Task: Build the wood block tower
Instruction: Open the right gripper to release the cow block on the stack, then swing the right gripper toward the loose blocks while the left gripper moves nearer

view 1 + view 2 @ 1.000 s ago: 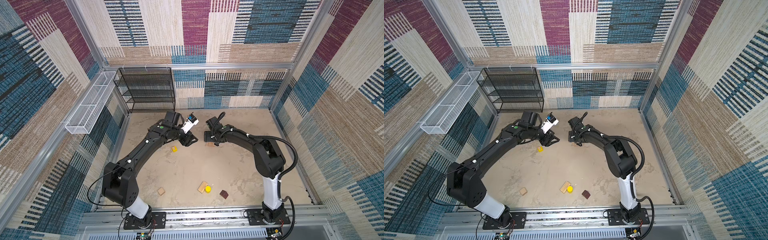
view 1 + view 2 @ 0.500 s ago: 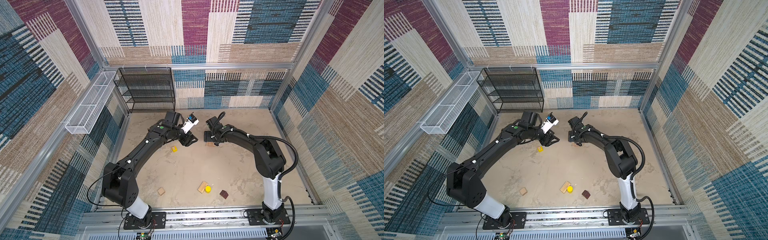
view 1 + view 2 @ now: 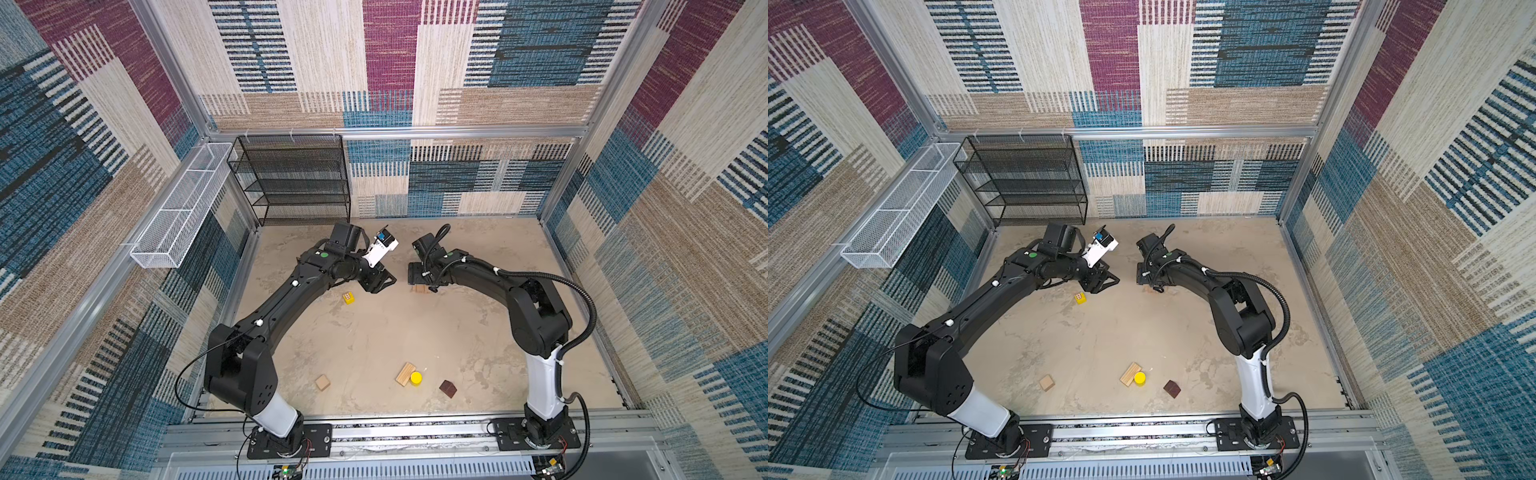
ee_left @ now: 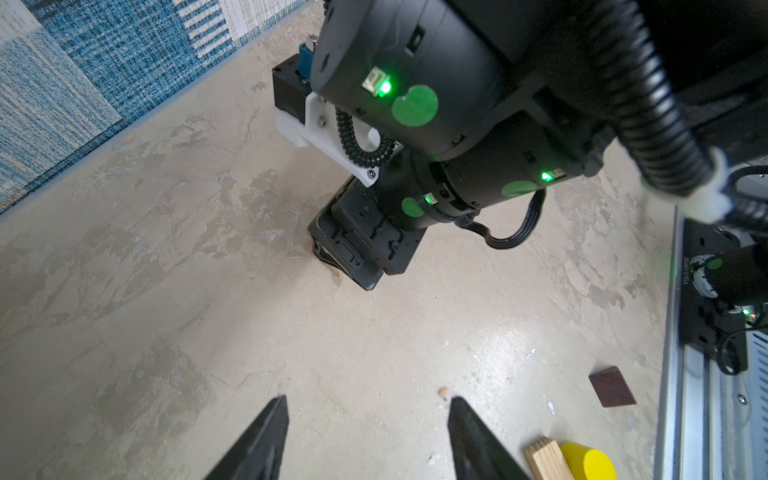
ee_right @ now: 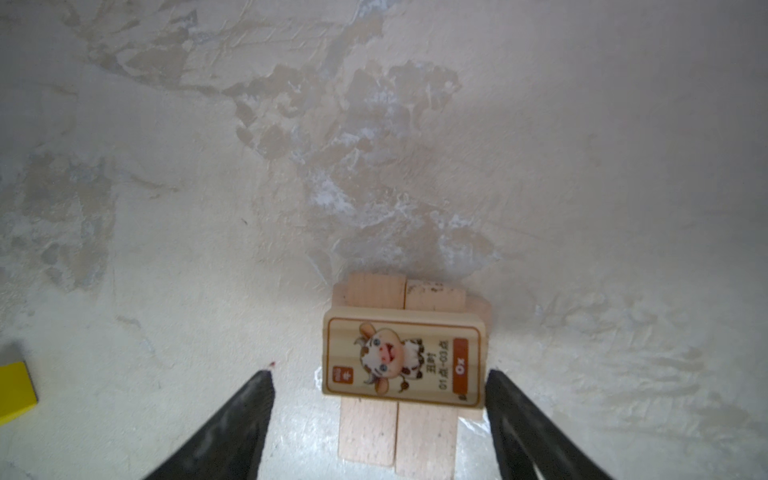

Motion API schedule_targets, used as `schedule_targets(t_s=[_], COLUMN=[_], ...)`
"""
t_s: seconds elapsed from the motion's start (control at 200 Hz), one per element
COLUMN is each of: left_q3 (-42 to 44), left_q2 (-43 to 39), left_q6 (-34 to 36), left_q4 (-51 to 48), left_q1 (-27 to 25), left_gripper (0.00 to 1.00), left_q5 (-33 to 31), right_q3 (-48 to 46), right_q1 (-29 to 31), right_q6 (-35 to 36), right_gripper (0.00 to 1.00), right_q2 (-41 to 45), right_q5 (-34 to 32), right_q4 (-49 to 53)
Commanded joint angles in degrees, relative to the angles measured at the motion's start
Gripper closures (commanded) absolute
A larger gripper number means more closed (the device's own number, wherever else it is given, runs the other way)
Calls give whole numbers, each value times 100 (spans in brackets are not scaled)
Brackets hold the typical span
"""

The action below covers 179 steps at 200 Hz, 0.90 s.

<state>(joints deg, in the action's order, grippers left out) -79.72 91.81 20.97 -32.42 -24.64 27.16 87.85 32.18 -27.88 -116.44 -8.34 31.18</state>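
Over wood block tower (image 5: 366, 432), right fingers (image 5: 237, 419) point down, wide astride top plank (image 5: 403, 361); left fingers (image 4: 257, 440) wide, empty, arm outstretched.

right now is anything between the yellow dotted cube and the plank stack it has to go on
Yes. The right end effector hovers open over the plank stack, straddling the ox plank and covering its top. The left end effector, open and empty, hangs between the yellow dotted cube and the stack.
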Motion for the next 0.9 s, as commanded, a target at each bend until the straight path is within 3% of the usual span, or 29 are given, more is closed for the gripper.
schedule_targets(t_s=[0.0,0.892], left_q3=[10,-77], left_q2=[16,-22], left_q6=[63,-51], left_q4=[-30,-56], left_q1=[-4,-40], left_gripper=[34,35], left_q5=[-17,-505], right_q3=[26,-130], right_q1=[7,16], right_q6=[10,14], right_gripper=[18,13], right_q2=[15,623], right_q5=[43,-132], right_q4=[-33,90])
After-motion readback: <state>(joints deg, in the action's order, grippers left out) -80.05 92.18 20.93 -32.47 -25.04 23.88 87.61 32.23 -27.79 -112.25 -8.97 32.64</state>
